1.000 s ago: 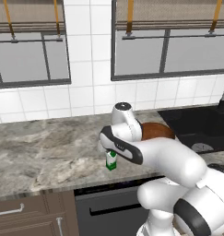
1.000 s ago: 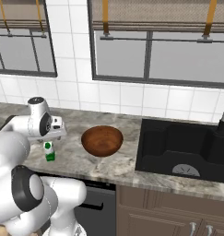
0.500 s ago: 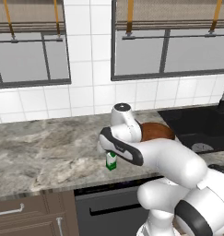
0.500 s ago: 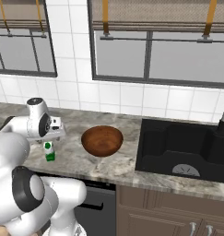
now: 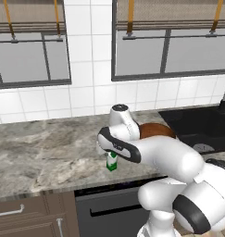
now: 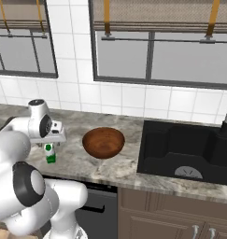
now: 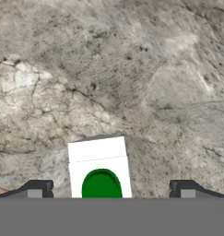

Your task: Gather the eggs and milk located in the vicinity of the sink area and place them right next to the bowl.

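The gripper (image 7: 111, 190) is hanging directly over the milk (image 7: 100, 167), with its jaws standing wide apart and holding nothing. In the hand view, the two dark fingertips (image 7: 36, 189) are rising on either side of the carton, each well clear of its white walls; the carton's gabled top and green mark are facing the camera. The carton is standing upright on the grey marbled bench (image 7: 145, 73), and it is sitting closer to the left fingertip than to the right one.

In the left base view, the milk (image 5: 112, 161) is showing below the hand, near the front edge of the bench (image 5: 40, 157), with its green base resting on the stone. The bowl (image 5: 156, 131) is lying behind the arm and is partly covered by it.

In the right base view, the milk (image 6: 50, 153) is standing just under the gripper (image 6: 53, 138), left of the bowl (image 6: 103, 142) and apart from it, with bare bench (image 6: 77, 163) lying between the two. The sink area (image 6: 187, 151) is lying to the right of the bowl, recessed in the bench, with the faucet (image 6: 226, 122) rising at its far right edge.
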